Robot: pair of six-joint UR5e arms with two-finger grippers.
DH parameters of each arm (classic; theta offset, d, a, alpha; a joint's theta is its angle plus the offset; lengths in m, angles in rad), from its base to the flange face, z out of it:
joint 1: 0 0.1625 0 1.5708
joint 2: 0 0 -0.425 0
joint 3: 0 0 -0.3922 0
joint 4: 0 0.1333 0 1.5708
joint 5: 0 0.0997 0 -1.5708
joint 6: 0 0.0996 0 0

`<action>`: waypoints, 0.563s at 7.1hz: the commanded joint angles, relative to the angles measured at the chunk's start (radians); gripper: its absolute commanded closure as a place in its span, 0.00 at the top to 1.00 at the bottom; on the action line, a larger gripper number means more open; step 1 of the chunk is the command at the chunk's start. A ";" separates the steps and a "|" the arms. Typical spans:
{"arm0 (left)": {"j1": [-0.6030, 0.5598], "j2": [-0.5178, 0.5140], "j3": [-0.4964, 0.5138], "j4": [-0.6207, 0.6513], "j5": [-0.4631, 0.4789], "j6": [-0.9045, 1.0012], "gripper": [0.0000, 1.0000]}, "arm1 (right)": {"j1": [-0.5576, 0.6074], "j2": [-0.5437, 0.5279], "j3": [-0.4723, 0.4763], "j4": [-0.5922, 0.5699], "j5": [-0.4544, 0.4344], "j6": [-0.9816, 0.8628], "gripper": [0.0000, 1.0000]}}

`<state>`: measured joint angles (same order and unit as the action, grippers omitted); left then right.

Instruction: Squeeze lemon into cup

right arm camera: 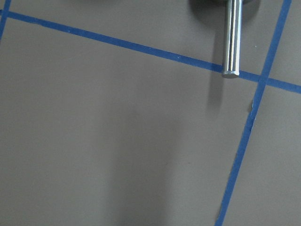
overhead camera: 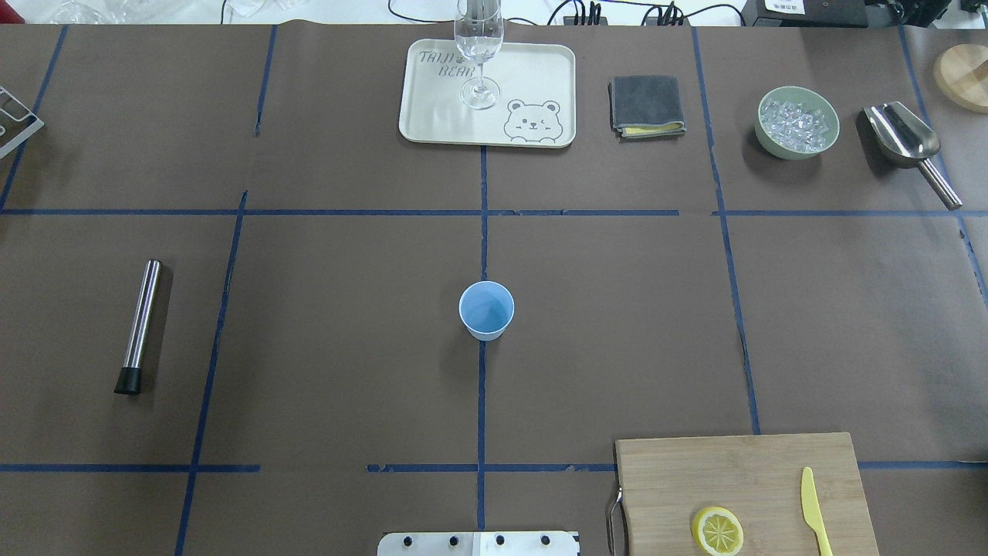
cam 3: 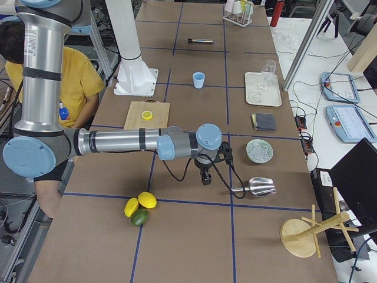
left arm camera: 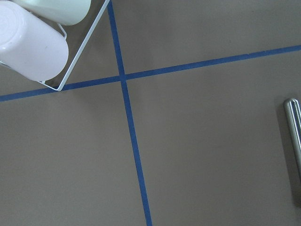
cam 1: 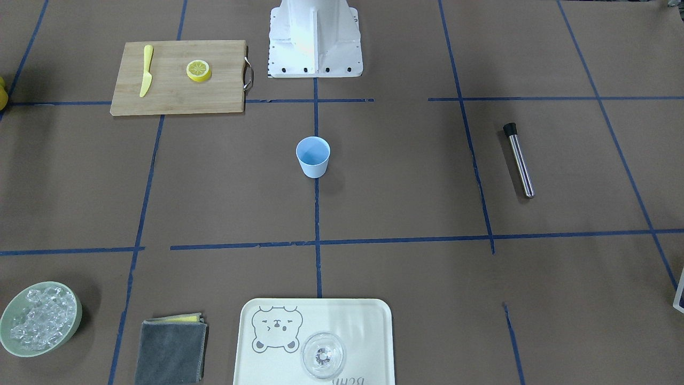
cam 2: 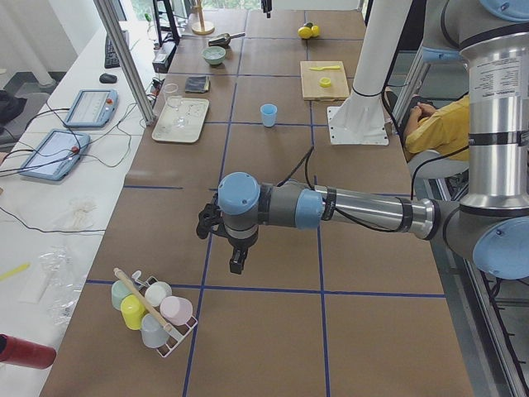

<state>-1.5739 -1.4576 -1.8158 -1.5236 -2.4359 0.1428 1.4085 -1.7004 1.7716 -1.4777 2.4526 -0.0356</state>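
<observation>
**Desk:** Where's the lemon sitting?

**Me:** I've got the lemon (cam 1: 198, 70) lying flat, spoked face up, on the wooden cutting board (cam 1: 214, 96). The board is on the counter (cam 1: 406, 176), near the robot's base on its right side. A yellow knife (cam 1: 146, 70) lies on the same board. It sits apart from the slice, further toward the robot's right.

**Desk:** And the cup?

**Me:** The cup (cam 1: 313, 156) stands upright in the middle of the counter, on a blue tape line, well apart from the board. Nothing touches it.

**Desk:** What are the hands doing?

**Me:** Neither is anywhere near the cup or the lemon. The left hand (cam 2: 236, 265) hangs pointing down over the counter's far left end, near a wire rack of pastel cups (cam 2: 153, 310). I only catch it from the side camera, so I cannot tell whether it is wide or narrow. The right hand (cam 3: 204, 175) hangs well above the other end, near a metal scoop (cam 3: 259, 187) and not far from the bowl of ice (cam 3: 271, 151). Again I have only the side view, and I cannot tell how its fingers are set.

**Desk:** Anything else on the counter?

**Me:** A steel rod with a black cap (cam 1: 518, 160) lies on the robot's left. On the far edge are a bear-print tray (cam 1: 368, 321) carrying a clear glass (cam 1: 323, 355) and a folded grey cloth (cam 1: 171, 350).
</observation>
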 commanded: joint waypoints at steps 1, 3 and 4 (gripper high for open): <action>0.000 0.000 0.010 -0.054 0.002 -0.002 1.00 | -0.054 -0.005 0.064 0.002 0.006 0.141 1.00; 0.000 0.000 0.009 -0.058 -0.002 0.000 1.00 | -0.141 -0.042 0.142 0.002 0.002 0.233 1.00; 0.000 0.002 0.004 -0.058 -0.002 0.000 1.00 | -0.239 -0.073 0.199 0.123 -0.010 0.438 1.00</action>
<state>-1.5739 -1.4568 -1.8088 -1.5795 -2.4372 0.1422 1.2629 -1.7427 1.9115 -1.4458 2.4519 0.2236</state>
